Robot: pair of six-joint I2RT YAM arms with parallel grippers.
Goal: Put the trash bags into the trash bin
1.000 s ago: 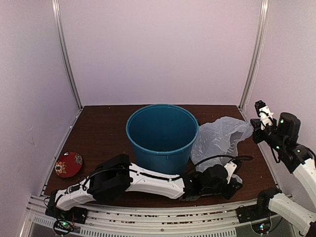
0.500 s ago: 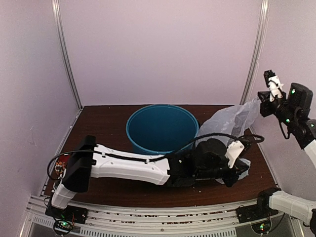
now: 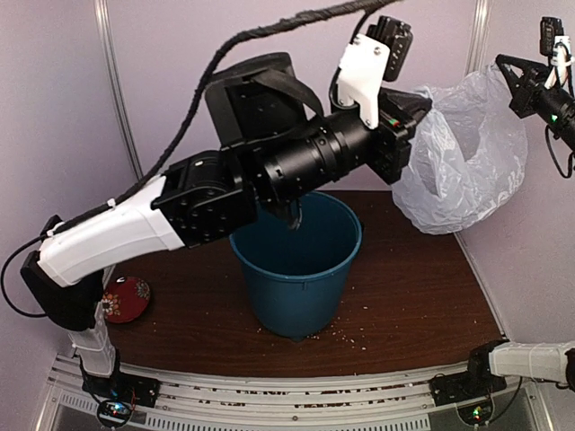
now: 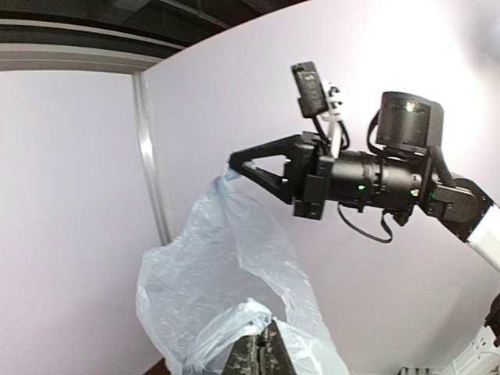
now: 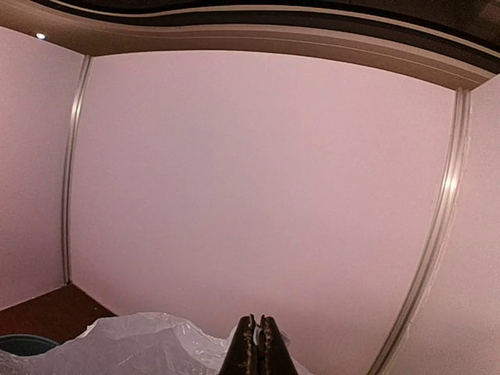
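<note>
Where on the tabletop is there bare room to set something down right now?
Widest bare patch: the table right of the trash bin, below the hanging bag. A narrower strip lies between bin and red dish. The left edge is crowded by the dish and left arm.

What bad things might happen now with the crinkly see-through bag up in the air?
1. The thin pale blue-grey plastic bag hangs to the right of the round teal plastic bin, not over it. If dropped now, it would likely land on the table.
2. The left gripper and right gripper each pinch only a thin edge, so the bag might slip or tear.
3. The left arm crosses above the bin and could knock it when lowering.
</note>
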